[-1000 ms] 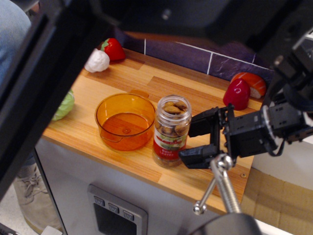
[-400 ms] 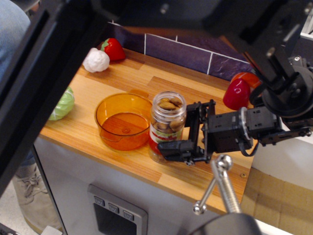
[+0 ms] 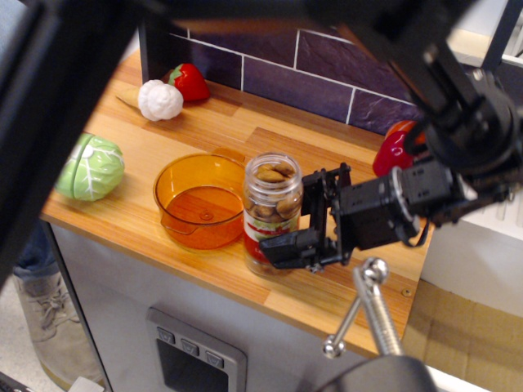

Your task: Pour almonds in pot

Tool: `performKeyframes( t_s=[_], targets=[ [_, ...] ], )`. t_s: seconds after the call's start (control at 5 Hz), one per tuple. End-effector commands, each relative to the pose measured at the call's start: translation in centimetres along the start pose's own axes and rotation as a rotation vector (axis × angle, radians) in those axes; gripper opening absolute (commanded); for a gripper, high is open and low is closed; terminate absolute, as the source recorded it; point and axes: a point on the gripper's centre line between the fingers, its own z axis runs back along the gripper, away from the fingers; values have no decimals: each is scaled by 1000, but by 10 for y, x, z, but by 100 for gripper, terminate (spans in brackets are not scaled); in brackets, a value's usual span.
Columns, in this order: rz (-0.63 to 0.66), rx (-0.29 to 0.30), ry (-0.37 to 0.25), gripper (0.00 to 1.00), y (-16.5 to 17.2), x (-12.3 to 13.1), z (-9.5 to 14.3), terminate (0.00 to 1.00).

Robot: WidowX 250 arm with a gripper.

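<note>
On wooden counter [image 3: 245,131], front-centre: clear cylindrical jar [image 3: 272,214] w/ red-and-white label, standing upright, no lid visible on top, almonds [image 3: 271,173] showing at mouth and through clear wall. Just left of jar, touching or nearly so, can't tell which: orange translucent pot [image 3: 200,201], round, wider than jar, small tab handle at back rim, no contents visible inside. Black gripper [image 3: 296,214] coming in from right, level w/ jar's lower half; one finger [image 3: 286,247] crossing in front of label, other finger at jar's right side near upper body. Jaws spread round jar, one each side; firm clamp vs. mere bracket not resolvable from this angle, so grip state can't be called. Jar base looks set on counter, not lifted. Far left near counter edge: green cabbage toy [image 3: 91,167], well apart from pot. Back left by wall: white garlic-like toy [image 3: 159,100] touching red pepper toy [image 3: 189,82]. Right of jar, partly hidden behind arm: another red pepper toy [image 3: 391,152]. Dark purple tile wall [image 3: 327,77] behind counter. Lower front, below counter: grey panel w/ buttons [image 3: 189,354]. Foreground right: metal rod w/ ball ends [image 3: 366,304], blurred.
</note>
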Motion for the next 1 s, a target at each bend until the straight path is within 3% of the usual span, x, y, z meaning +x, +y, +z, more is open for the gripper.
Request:
performKeyframes(
  t_s=[0.0,0.2,0.4,0.6,0.8],
  targets=[
    [-56,-153,-474,0,-8,-26,28,0],
    [-123,-192,-713,0,-4,-29,27,0],
    [-178,-266,-879,0,2,-33,26,0],
    [-226,-317,-973,0,11,-38,24,0],
    [-246,-310,-1039,0,19,-41,27,0]
  ],
)
